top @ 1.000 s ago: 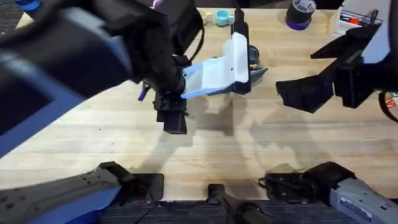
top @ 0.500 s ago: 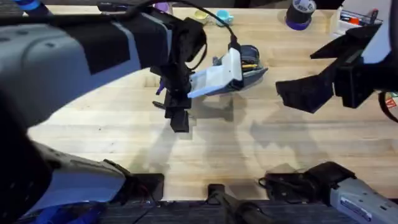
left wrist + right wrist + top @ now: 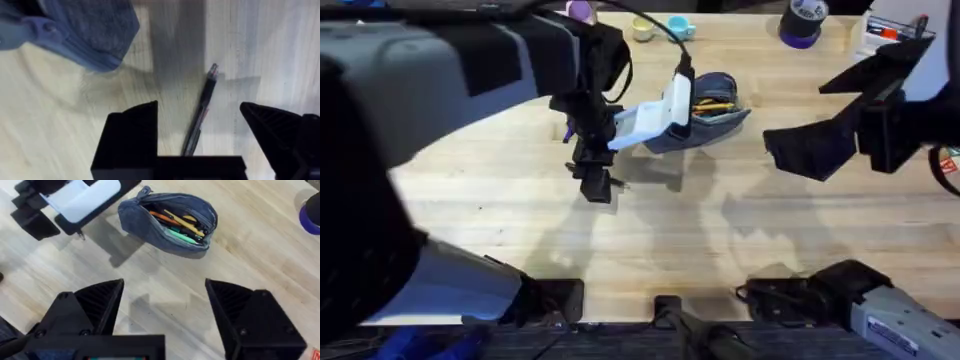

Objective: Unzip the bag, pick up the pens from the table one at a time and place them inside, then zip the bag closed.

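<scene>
The left gripper (image 3: 197, 145) hung over the table (image 3: 720, 250) with its jaws spread and nothing between them, directly above a dark-barrelled pen (image 3: 201, 110) that lay flat on the wood. In the left wrist view the pen ran lengthwise up through the gap between the two black fingers (image 3: 131, 135), tilted only slightly off their line, so its long axis lay across the direction in which the jaws would close; a straight descent looked enough to bracket the barrel. The bag (image 3: 170, 222) sat just beside the pen, unzipped, its mouth gaping to show a green pen (image 3: 182, 236) and orange and yellow ones already inside. Seen from overhead, the bag lay toward the table's far side, near the middle, with the left gripper (image 3: 597, 182) on the near side of it and to its left. The right gripper (image 3: 165, 315) hovered well apart from the pouch, jaws wide and empty, looking down on the open zip. The left arm was plainly the nearer of the two to the pen, which appeared to be the next item due for the bag, with the zip yet to be drawn shut.
</scene>
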Controlling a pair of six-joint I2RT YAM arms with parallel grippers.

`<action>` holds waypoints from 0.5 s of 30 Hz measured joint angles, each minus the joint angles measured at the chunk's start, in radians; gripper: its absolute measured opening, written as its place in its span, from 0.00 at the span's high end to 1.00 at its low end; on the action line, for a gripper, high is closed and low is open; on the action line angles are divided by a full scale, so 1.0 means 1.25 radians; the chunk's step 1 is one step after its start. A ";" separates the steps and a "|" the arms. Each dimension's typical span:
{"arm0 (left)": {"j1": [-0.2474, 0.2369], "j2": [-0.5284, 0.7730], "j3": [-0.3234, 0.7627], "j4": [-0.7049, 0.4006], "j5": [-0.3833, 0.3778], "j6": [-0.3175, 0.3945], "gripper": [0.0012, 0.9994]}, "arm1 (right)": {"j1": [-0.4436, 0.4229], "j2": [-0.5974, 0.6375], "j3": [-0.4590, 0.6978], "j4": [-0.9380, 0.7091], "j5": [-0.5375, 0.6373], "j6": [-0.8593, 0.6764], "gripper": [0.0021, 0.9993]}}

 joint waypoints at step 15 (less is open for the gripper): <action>0.002 0.081 0.038 -0.014 0.005 0.016 0.02 | 0.000 0.000 0.000 0.001 0.000 0.000 0.00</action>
